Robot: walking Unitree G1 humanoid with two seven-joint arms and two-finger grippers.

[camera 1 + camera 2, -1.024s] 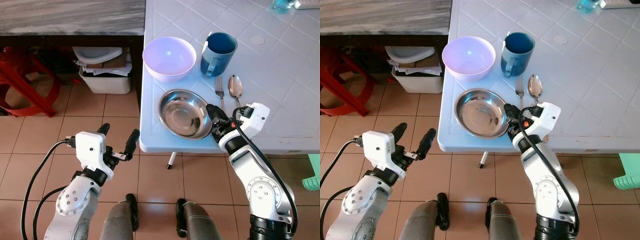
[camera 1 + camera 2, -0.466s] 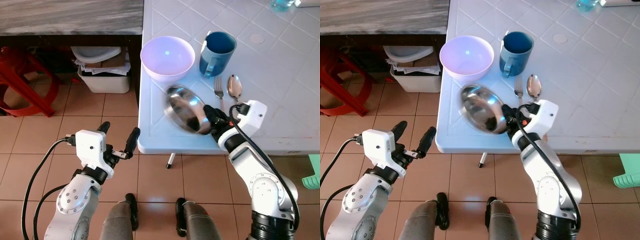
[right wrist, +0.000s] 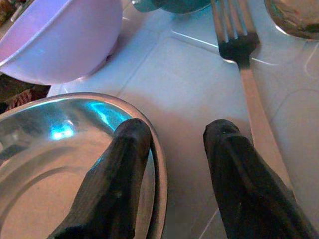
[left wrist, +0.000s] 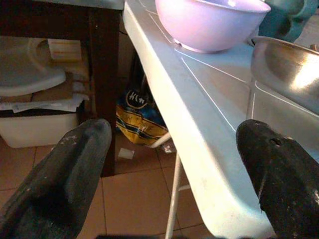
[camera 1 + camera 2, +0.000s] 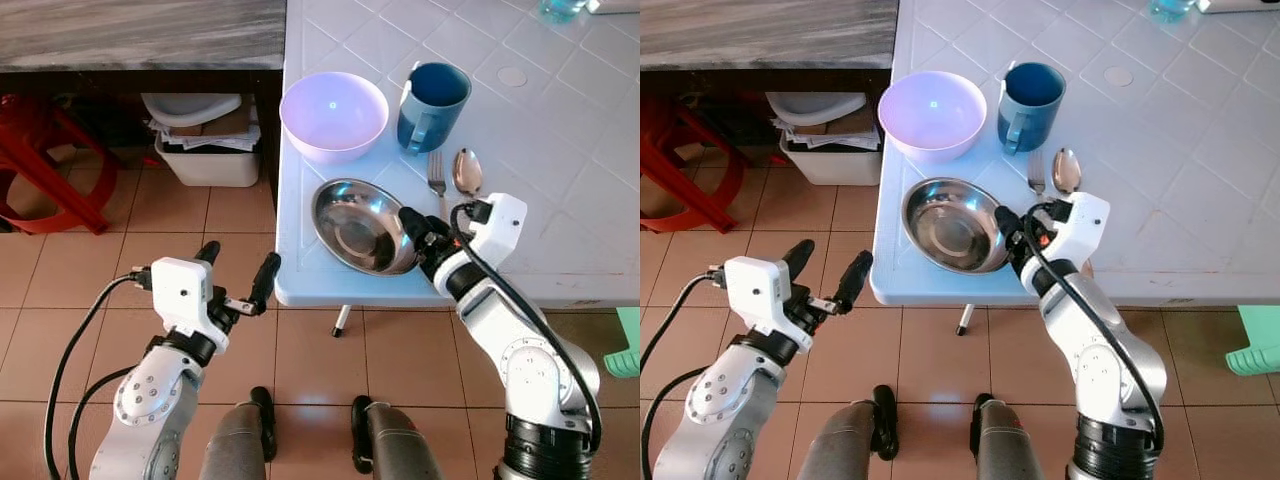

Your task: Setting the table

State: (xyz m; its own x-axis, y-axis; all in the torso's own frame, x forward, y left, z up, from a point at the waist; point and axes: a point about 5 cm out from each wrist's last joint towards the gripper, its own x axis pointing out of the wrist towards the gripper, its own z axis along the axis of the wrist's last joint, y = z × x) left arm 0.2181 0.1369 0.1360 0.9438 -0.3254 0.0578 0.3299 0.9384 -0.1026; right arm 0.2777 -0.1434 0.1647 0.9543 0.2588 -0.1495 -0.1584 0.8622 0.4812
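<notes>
A steel plate (image 5: 360, 226) is tilted near the front left corner of the light blue table (image 5: 560, 230). My right gripper (image 5: 412, 226) is at the plate's right rim and open. In the right wrist view one finger (image 3: 127, 169) rests inside the plate (image 3: 55, 169) and the other stands on the table outside it. A fork (image 5: 438, 184) and spoon (image 5: 467, 172) lie just right of the plate. Behind it stand a lavender bowl (image 5: 334, 114) and a blue mug (image 5: 433, 103). My left gripper (image 5: 238, 262) hangs open over the floor, left of the table edge (image 4: 199, 149).
A white bin of papers (image 5: 205, 140) sits under the dark counter at the left, and a red stool (image 5: 45, 165) stands further left. The table's white leg (image 5: 342, 320) stands on the tiled floor. A green stool (image 5: 625, 350) is at the right edge.
The plate was lifted and tilted on edge half a second ago. It is still tilted now, with one side off the table, a little left of and behind where it first lay. The left arm has held still.
</notes>
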